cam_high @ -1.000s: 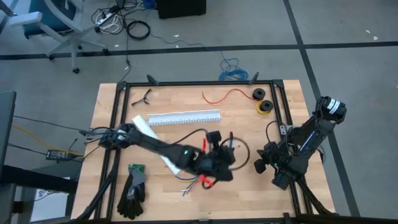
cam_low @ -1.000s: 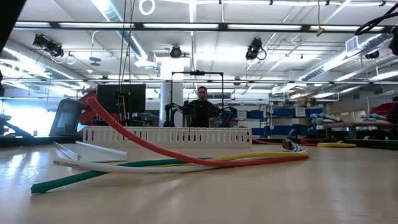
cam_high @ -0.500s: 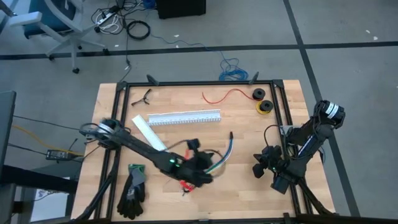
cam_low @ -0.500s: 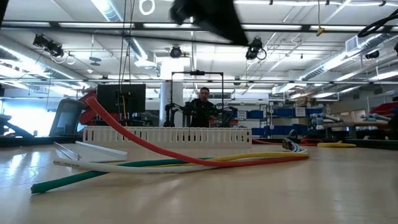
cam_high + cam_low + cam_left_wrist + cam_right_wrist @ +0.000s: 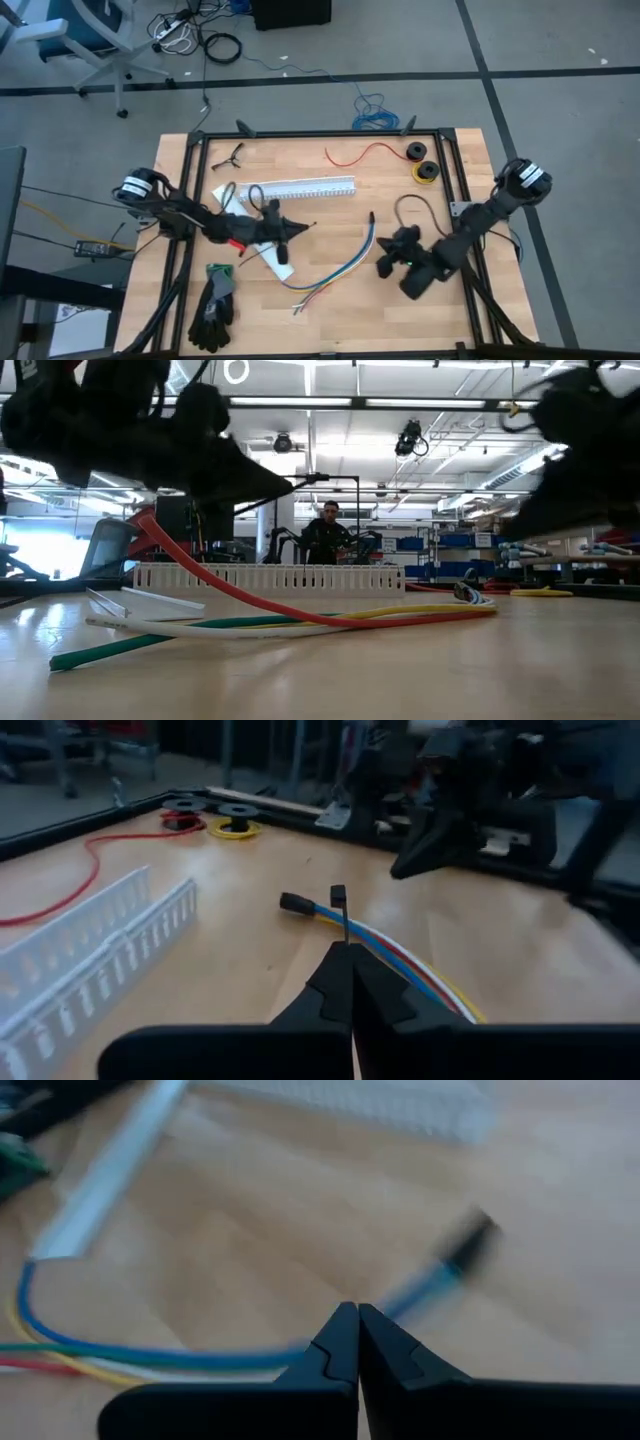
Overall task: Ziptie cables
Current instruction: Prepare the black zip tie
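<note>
Cables (image 5: pixel 340 268) loose on table (image 5: pixel 330 300), below white channel (image 5: pixel 296 189), touching neither gripper. Left gripper (image 5: pixel 300 229) just under channel's mid, jaws together, w/ thin black tie (image 5: pixel 339 912) pinched at tips. Right gripper (image 5: pixel 383 262) beside cables' dark-sleeved end, jaws together, empty.

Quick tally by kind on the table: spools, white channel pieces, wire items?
Spools: 2 (black spool, yellow spool)
White channel pieces: 2 (slotted channel, flat cover strip)
Wire items: 2 (cable bundle, red wire)
Total: 6
</note>
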Tool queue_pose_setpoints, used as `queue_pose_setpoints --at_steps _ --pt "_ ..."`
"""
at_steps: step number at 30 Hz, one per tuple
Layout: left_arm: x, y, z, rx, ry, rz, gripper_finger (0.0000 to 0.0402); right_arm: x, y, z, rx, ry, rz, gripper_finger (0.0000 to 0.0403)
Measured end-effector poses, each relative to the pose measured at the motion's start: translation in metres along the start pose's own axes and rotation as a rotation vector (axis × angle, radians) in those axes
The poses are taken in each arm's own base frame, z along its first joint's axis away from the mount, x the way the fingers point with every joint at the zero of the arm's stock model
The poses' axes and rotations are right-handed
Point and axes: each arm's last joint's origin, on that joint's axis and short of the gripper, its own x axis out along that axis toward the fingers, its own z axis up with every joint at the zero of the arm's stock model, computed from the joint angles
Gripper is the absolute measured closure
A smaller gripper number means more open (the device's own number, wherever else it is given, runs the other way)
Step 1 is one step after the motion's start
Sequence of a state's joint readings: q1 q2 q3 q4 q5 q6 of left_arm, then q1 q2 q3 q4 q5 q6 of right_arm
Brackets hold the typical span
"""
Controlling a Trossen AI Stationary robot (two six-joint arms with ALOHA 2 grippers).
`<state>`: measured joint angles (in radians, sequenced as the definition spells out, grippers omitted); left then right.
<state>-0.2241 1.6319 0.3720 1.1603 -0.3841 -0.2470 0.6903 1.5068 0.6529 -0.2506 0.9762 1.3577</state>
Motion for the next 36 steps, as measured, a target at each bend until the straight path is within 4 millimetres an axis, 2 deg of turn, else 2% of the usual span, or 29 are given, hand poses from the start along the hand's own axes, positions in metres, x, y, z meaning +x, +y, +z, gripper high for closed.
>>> queue_pose_setpoints --at_steps 4,7,12,15,18,23,28,31,36 --pt "-0.008 0.011 0.005 -0.032 -0.093 -0.061 0.0401 0.023 0.013 0.026 -0.111 -0.107 0.024 0.0403" --pt "-0.008 0.019 0.008 -0.038 -0.117 -0.054 0.0401 0.046 0.012 0.048 -0.189 -0.098 0.042 0.0403" --pt "-0.004 0.034 0.012 -0.052 -0.128 -0.027 0.0401 0.09 -0.005 0.093 -0.272 -0.043 0.184 0.0403" --pt "-0.003 0.04 0.016 -0.063 -0.158 -0.039 0.0401 0.105 -0.018 0.121 -0.311 -0.086 0.299 0.0403" --pt "-0.002 0.044 0.018 -0.045 -0.167 -0.043 0.0401 0.115 -0.033 0.14 -0.341 -0.102 0.383 0.0403" --pt "-0.001 0.048 0.02 -0.047 -0.173 -0.034 0.0401 0.123 -0.047 0.149 -0.338 -0.07 0.478 0.0403" --pt "0.001 0.047 0.026 -0.087 -0.215 -0.046 0.0401 0.117 -0.038 0.151 -0.318 -0.143 0.609 0.0403" --pt "0.007 0.044 0.03 -0.093 -0.24 -0.055 0.0401 0.113 -0.033 0.149 -0.306 -0.169 0.635 0.0403" --pt "0.02 0.043 0.024 -0.089 -0.22 -0.05 0.0401 0.111 -0.031 0.15 -0.309 -0.193 0.644 0.0387"
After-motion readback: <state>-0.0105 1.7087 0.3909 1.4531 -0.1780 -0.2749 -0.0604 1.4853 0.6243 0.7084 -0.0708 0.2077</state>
